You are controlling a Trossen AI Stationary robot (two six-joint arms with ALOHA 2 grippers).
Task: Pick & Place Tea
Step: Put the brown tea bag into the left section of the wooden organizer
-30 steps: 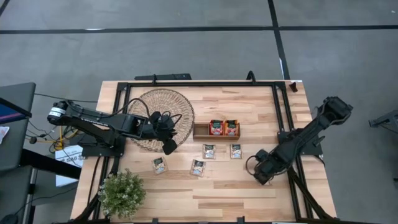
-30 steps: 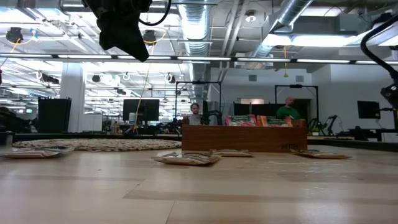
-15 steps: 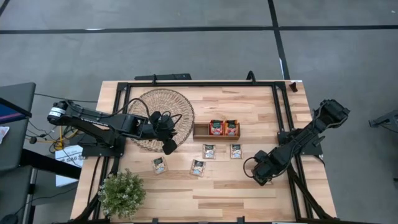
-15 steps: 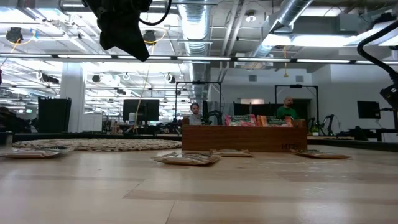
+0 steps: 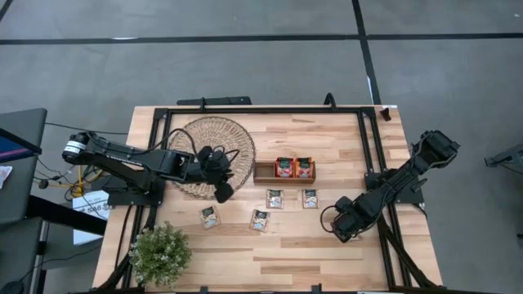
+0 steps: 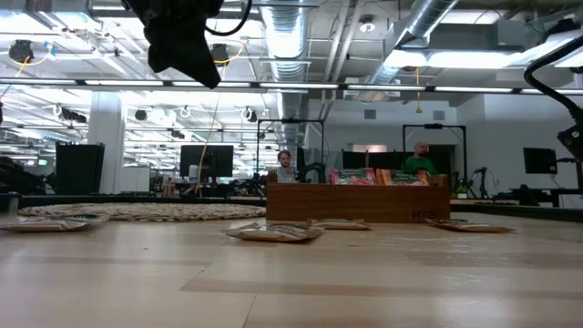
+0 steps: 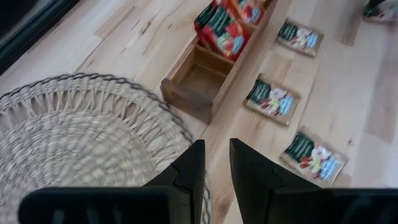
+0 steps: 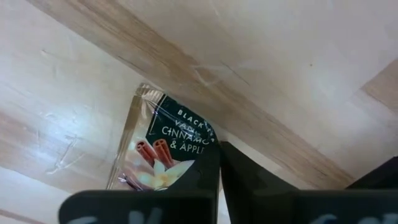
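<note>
From above, the right jaws (image 5: 341, 226) sit low at the near right of the tabletop (image 5: 327, 253), just past the rightmost of four pale tea sachets (image 5: 310, 198) lying loose in front of the wooden tray (image 5: 265, 172), which already holds two red sachets (image 5: 294, 168); the left jaws (image 5: 221, 193) hang by the near edge of the woven mat (image 5: 208, 135), waiting. Level with the tabletop, the sachets lie flat before the tray, and the left arm's dark bulk shows overhead. Past the left wrist, those jaws stand slightly parted with nothing between them, above the mat's rim, the tray's bare end compartment ahead. Past the right wrist, the jaws are pressed together at the edge of a further sachet (image 8: 163, 152) printed with cinnamon and apple; whether they pinch its rim or have met beside it I cannot tell. To do this well, I judge, lift slowly and watch that the sachet rises too; paper this thin slips, so if it stays flat, reopen and bite deeper over the edge before carrying to the tray.
</note>
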